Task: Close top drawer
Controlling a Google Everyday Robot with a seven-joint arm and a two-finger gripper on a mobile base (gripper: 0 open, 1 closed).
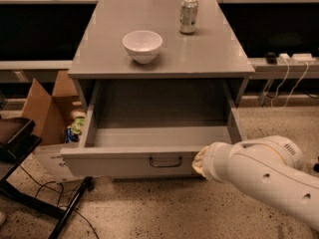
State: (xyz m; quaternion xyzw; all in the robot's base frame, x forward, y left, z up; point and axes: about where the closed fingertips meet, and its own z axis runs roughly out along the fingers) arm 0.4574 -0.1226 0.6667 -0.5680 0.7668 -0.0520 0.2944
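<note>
The top drawer (119,162) of the grey cabinet (199,54) stands pulled out, and its inside looks empty. A small dark wire handle (165,162) sits at the middle of its grey front. My gripper (198,162) is at the end of the white arm (264,176) that comes in from the lower right. It is against the drawer front, just right of the handle. The arm covers the right end of the front. No lower drawers show.
A white bowl (142,45) and a metal can (188,15) stand on the cabinet top. An open cardboard box (42,108) with bits inside sits left of the cabinet. A black stand (17,143) and cables lie at the lower left. White cords (291,81) hang at the right.
</note>
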